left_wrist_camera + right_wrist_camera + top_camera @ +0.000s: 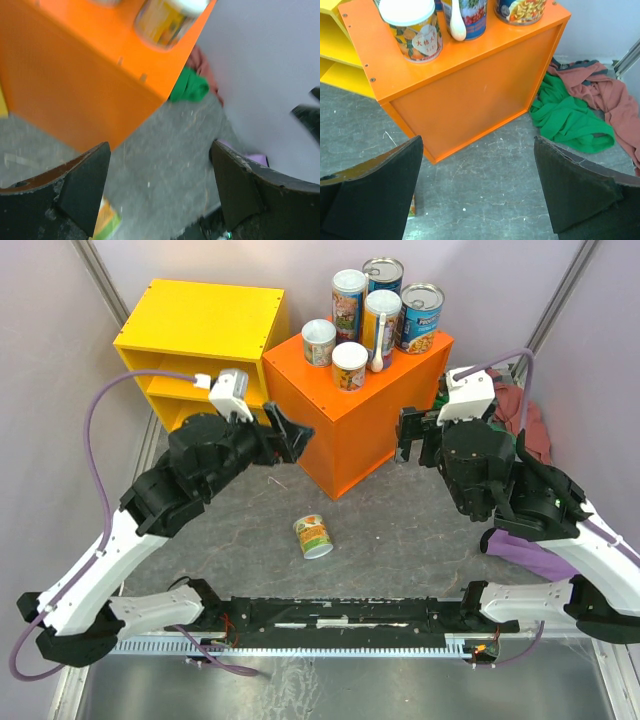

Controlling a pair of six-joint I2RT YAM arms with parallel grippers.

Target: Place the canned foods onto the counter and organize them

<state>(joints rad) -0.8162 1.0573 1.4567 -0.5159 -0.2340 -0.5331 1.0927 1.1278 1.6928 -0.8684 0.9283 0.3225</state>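
Note:
Several canned foods (382, 310) stand upright on the orange counter (340, 440), with a white spoon (378, 348) leaning against a tall one. One more can (313, 536), with an orange and green label, lies on its side on the grey floor in front of the counter. My left gripper (288, 433) hovers open and empty just left of the counter's front corner. In the left wrist view (160, 170) the fallen can (107, 223) peeks out by the left finger. My right gripper (408, 440) hangs open and empty to the right of the counter, and faces the counter's side panel (470, 100) in the right wrist view (477, 165).
A yellow open-fronted shelf unit (195, 340) stands left of the counter. Green cloth (565, 120) and pink cloth (605, 92) lie crumpled on the floor at the counter's right. Purple cables loop from both arms. Grey walls close in the back.

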